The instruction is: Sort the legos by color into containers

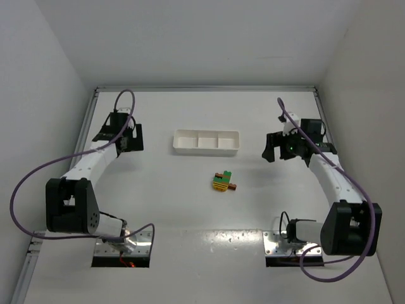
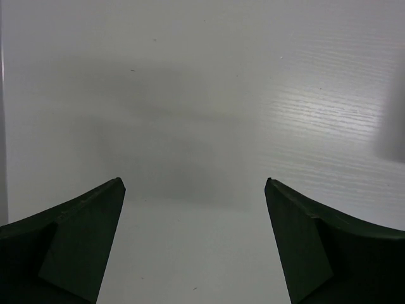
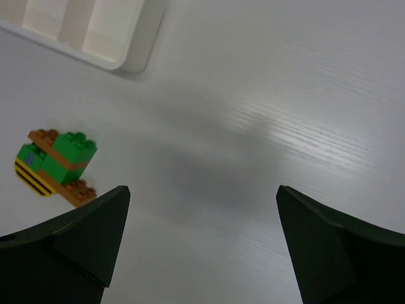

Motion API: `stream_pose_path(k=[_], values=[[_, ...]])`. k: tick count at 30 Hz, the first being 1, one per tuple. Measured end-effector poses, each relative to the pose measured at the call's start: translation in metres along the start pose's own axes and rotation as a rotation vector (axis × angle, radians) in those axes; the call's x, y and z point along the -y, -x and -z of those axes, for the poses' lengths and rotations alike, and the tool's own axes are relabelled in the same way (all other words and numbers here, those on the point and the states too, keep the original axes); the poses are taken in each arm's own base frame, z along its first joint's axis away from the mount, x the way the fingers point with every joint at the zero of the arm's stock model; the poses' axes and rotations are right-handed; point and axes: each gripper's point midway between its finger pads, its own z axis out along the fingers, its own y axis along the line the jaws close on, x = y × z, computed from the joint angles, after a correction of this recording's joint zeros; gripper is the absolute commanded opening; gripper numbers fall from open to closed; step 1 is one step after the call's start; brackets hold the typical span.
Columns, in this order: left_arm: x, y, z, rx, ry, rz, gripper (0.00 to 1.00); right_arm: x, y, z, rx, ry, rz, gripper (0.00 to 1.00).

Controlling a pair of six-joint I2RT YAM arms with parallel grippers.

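Midway up the worktop [image 1: 190, 209], one clump of legos [image 1: 222, 182], green, yellow and brown, lies in the open. Just beyond sits one white tray [image 1: 207, 151] of three compartments, flanked well apart by the left arm [image 1: 95, 158] and right arm [image 1: 329, 174], both pairs of jaws spread, holding nothing.
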Motion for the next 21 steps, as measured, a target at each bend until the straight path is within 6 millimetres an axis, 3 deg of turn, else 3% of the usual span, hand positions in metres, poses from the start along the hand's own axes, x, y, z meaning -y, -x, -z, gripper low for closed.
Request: stream_pose_path(k=[3,7,12,17,21], values=[[0.001,-0.001,0.005,0.001,-0.045,-0.018,0.99,-0.022,-0.009,0.001,-0.048,0.091,0.101,0.99],[0.014,-0.011,0.017,-0.014,-0.207,-0.079,0.99,-0.049,-0.024,0.001,-0.113,0.211,0.260,0.82],[0.038,-0.017,0.036,-0.019,-0.415,-0.181,0.99,-0.081,-0.043,0.000,-0.163,0.353,0.508,0.73],[0.048,-0.009,0.046,-0.003,-0.495,-0.238,0.99,-0.116,-0.075,-0.012,-0.265,0.511,0.755,0.59],[0.051,-0.005,0.050,0.010,-0.520,-0.261,0.99,-0.130,-0.091,-0.021,-0.317,0.575,0.852,0.51]])
